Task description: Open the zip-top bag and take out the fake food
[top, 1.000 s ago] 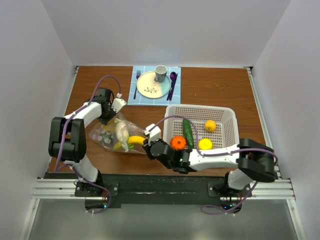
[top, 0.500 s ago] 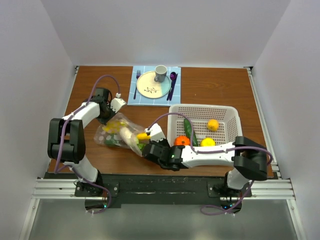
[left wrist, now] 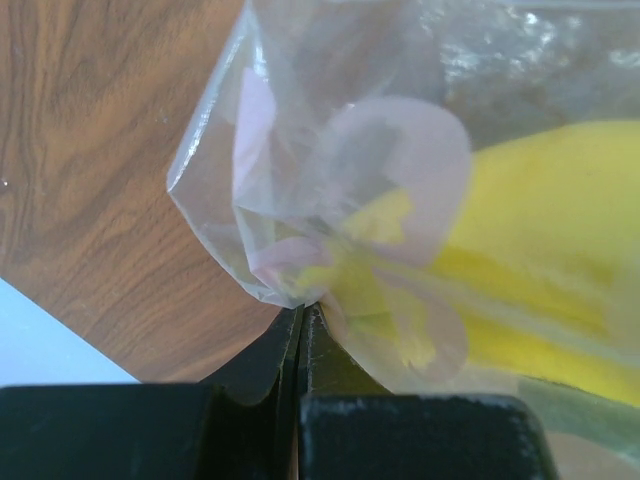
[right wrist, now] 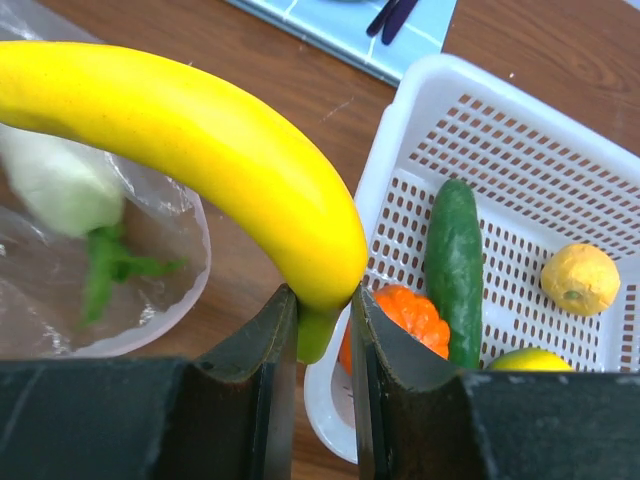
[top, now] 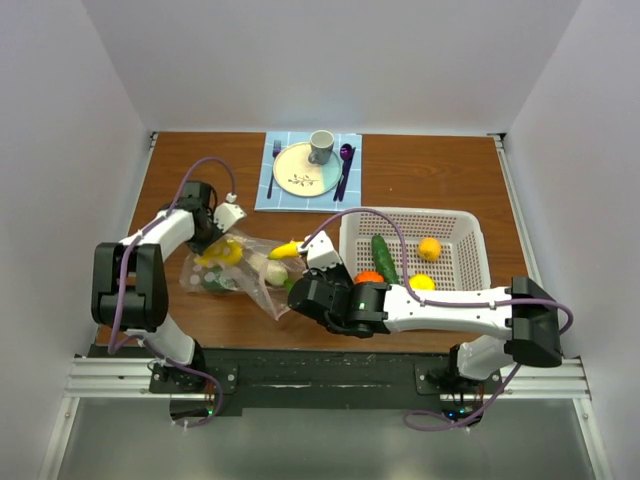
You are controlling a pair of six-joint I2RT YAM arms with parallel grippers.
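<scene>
Banana [right wrist: 190,150] risen, clamped between right fingers [right wrist: 250,400].

Glossy plastic banana [right wrist: 200,150], crinkly clear bag [left wrist: 300,130]

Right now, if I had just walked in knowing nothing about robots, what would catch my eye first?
The bright yellow banana, pinched by its stem end in the right gripper, near the centre of the table beside the clear zip-top bag. To its right, a white basket holds a green cucumber and an orange, among other fruit. On the left, the left gripper is clamped shut on the bag's edge.
</scene>
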